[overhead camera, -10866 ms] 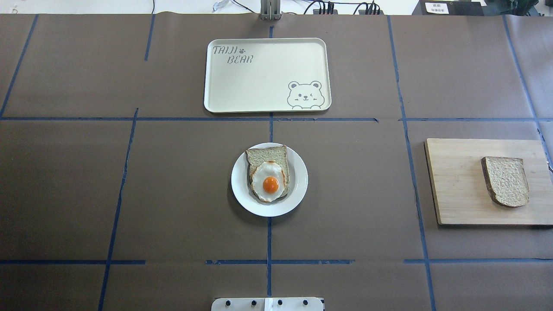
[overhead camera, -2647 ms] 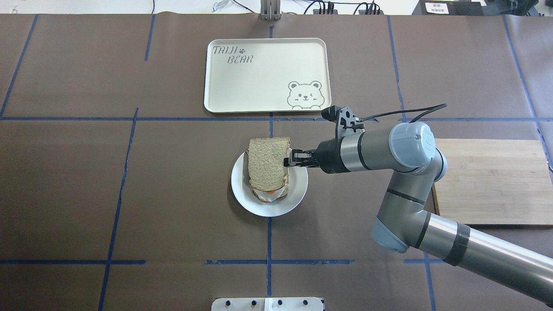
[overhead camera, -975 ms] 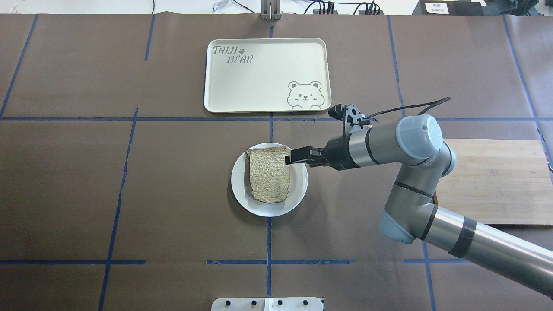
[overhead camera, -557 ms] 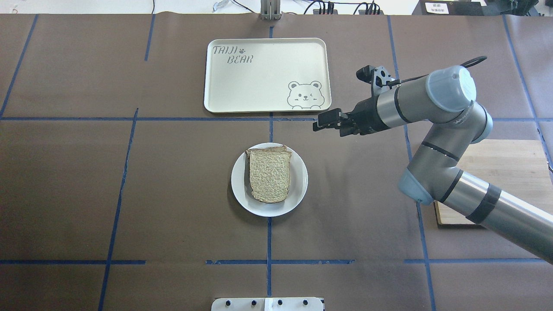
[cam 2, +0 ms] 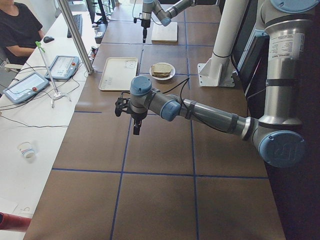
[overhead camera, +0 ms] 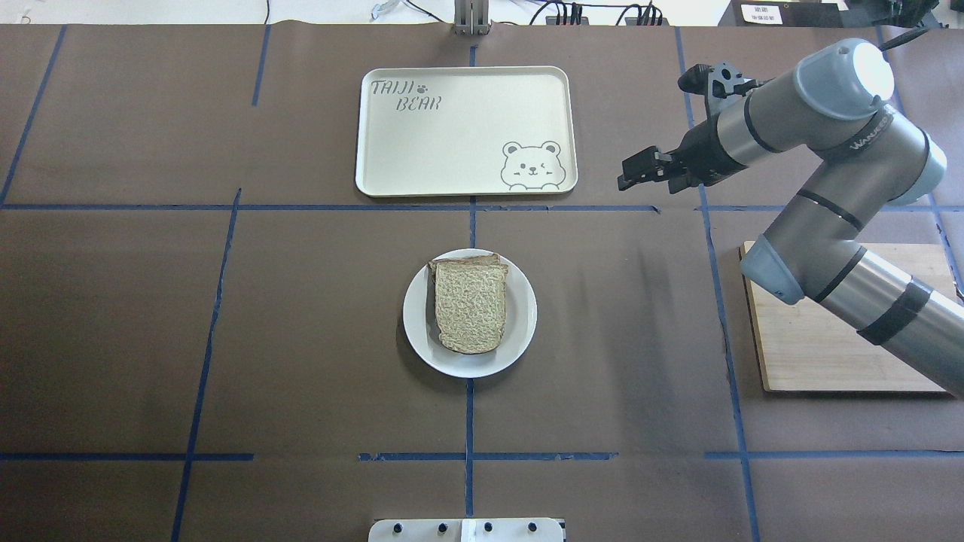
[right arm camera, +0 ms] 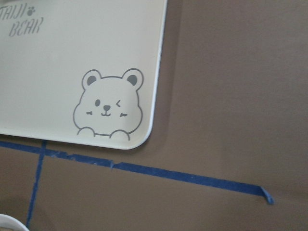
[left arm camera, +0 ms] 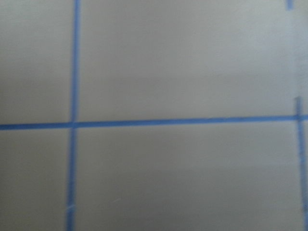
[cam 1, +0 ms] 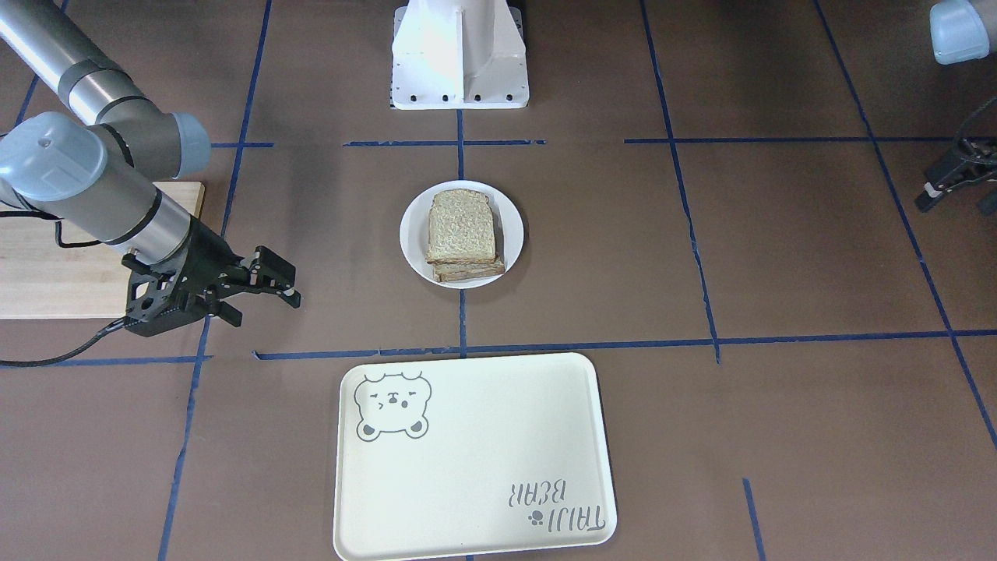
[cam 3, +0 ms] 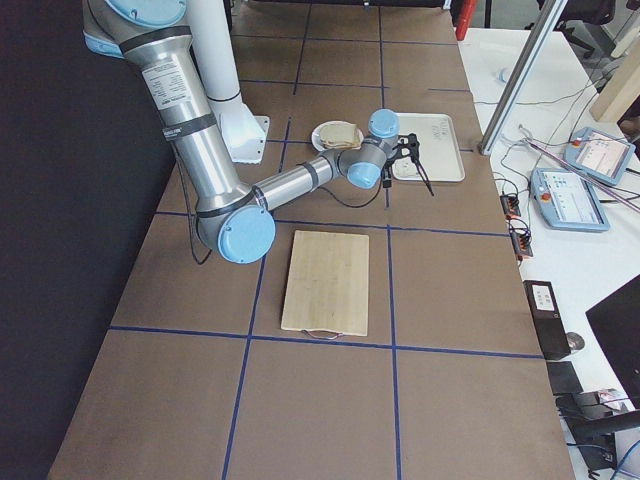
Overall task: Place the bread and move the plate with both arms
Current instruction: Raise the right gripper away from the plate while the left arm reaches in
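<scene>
Away from the plate (overhead camera: 521,331) has gone the right end effector (overhead camera: 625,173), open and empty; the bread (overhead camera: 468,307) lies on that plate, well apart from it. The left end effector (cam 1: 927,199) is open. Hard, slippery and breakable, the plate is likely best held by its rim.

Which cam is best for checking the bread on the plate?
Exterior front-facing: the bread shows whole, with the lower slice peeking out beneath. Overhead shows mostly its top face; side views show it small; wrist views miss it.
</scene>
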Available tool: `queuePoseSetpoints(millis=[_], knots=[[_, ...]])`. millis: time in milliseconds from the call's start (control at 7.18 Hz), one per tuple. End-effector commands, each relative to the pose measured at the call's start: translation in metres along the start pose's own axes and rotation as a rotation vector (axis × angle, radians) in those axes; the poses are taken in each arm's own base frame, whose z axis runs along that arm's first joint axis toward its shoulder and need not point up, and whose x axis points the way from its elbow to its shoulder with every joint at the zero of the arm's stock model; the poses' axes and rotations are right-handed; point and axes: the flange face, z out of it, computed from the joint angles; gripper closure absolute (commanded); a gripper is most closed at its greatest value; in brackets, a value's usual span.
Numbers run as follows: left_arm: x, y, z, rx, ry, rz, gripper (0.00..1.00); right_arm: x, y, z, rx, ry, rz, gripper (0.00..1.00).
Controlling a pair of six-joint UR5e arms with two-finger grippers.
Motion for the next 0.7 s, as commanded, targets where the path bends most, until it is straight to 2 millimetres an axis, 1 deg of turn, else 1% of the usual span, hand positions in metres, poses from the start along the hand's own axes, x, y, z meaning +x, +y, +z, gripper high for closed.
queuePoseSetpoints(millis=[0, 139, 279, 418, 557], knots=[[0.061, 0.009, 0.022, 0.031, 0.121, -0.067, 0.00, 0.045, -0.014, -0.027, -0.034, 0.126, -0.005, 0.00], [0.086, 0.004, 0.024, 0.034, 0.161, -0.113, 0.00, 0.059, -0.013, -0.052, -0.062, 0.201, -0.028, 0.00], [0.096, 0.001, 0.028, 0.050, 0.205, -0.143, 0.00, 0.062, -0.014, -0.081, -0.113, 0.271, -0.047, 0.00], [0.103, 0.003, 0.042, 0.067, 0.265, -0.173, 0.00, 0.072, -0.012, -0.109, -0.146, 0.337, -0.126, 0.00], [0.120, 0.012, 0.063, 0.108, 0.303, -0.204, 0.00, 0.102, -0.002, -0.125, -0.181, 0.367, -0.174, 0.00]])
